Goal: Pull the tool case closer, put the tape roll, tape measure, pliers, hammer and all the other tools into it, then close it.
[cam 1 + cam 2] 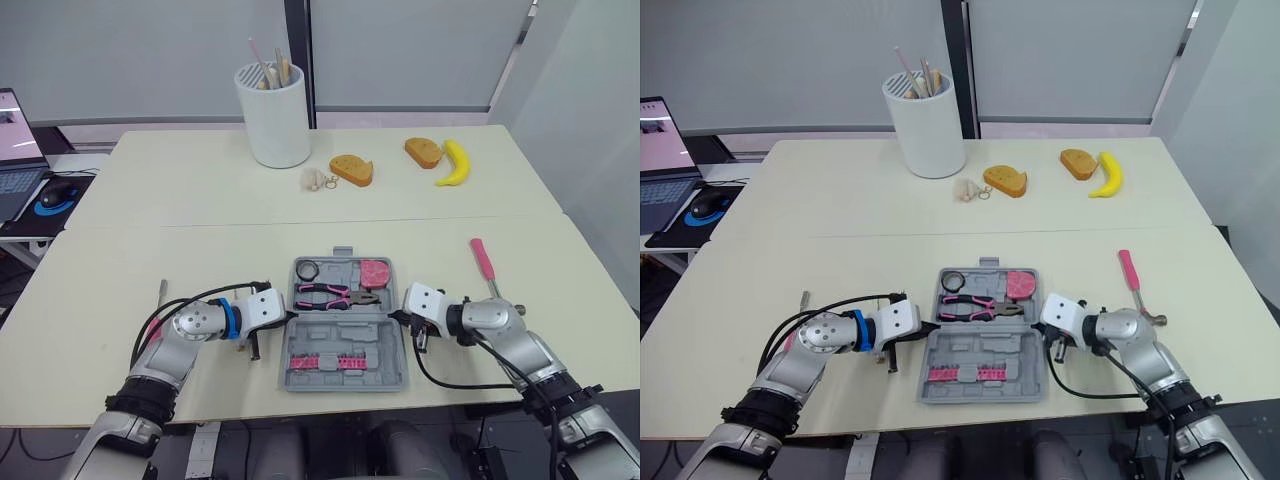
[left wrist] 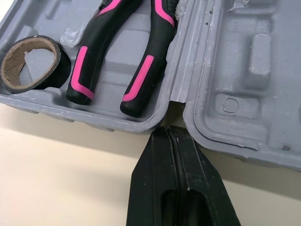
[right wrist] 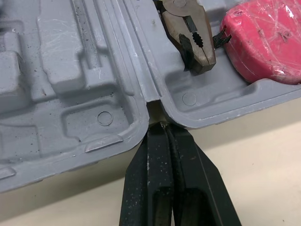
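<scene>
The grey tool case lies open near the table's front edge. Its far half holds a black tape roll, pink-and-black pliers and a pink tape measure. Its near half has a row of pink bits. My left gripper is shut, with its tips at the hinge notch on the case's left side. At the notch on the right side, my right gripper is also shut. A pink-handled tool lies on the table right of the case. A thin metal tool lies to the left.
At the back stand a white cup of utensils, two bread slices, a banana and a small pale object. A laptop and mouse sit on a side desk to the left.
</scene>
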Tool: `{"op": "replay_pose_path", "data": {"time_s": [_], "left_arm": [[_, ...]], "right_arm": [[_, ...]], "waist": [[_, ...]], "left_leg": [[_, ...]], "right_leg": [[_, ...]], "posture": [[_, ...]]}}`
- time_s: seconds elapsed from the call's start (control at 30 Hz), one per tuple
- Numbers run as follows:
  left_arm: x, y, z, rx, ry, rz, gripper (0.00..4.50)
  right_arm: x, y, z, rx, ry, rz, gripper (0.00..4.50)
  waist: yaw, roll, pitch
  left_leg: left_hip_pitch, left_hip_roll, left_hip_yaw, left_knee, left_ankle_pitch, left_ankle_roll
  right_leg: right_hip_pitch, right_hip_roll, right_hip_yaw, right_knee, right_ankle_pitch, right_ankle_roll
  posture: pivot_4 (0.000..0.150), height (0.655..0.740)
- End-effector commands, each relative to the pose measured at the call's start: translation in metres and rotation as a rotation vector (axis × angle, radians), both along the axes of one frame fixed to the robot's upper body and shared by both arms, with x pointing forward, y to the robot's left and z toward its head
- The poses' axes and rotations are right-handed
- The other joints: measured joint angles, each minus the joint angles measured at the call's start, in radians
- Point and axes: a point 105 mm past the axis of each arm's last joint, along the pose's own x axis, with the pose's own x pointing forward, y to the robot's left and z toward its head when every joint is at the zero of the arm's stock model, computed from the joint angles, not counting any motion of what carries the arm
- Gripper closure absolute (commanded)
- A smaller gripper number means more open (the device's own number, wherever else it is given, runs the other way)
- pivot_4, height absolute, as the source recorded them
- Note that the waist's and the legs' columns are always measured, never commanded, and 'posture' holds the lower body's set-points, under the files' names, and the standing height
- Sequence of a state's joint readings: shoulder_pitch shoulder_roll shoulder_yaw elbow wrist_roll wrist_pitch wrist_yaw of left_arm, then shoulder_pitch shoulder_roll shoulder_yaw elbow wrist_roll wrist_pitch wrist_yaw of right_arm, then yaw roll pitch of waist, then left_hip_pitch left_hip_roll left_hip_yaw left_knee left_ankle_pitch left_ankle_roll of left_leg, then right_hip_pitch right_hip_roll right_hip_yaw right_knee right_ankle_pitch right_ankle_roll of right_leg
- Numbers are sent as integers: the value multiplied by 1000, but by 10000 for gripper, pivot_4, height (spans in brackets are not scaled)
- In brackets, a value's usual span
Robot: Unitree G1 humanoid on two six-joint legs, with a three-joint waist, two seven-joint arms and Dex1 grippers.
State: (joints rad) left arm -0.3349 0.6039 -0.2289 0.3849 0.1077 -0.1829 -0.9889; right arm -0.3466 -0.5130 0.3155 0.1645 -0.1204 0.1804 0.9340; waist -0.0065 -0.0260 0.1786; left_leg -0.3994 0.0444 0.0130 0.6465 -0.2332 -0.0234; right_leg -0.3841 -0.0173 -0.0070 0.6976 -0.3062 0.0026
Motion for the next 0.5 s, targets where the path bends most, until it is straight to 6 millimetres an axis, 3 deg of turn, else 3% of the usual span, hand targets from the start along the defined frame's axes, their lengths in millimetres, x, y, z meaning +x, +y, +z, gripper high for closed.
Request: {"op": "replay_pose_path", "data": {"time_s": [0.03,0.3,0.5], "left_arm": [[-2,-8,-7,11,7,-20,44938],[-3,-1,-6,22,8,-18,44938],[-1,17,6,27,13,-3,44938]], "right_arm": [[0,24,19,52,-75,92,45000],[0,18,19,35,-58,79,45000],[2,-8,21,-23,-48,6,45000]], "waist": [[0,0,0],[0,0,0],[-2,0,0]], "left_leg": [[0,0,0,0,0,0],[0,0,0,0,0,0],[-1,0,0,0,0,0]], "right_leg": [[0,0,0,0,0,0],[0,0,0,0,0,0],[-1,0,0,0,0,0]], "posture": [[1500,7303],[1500,7303],[1500,7303]]}}
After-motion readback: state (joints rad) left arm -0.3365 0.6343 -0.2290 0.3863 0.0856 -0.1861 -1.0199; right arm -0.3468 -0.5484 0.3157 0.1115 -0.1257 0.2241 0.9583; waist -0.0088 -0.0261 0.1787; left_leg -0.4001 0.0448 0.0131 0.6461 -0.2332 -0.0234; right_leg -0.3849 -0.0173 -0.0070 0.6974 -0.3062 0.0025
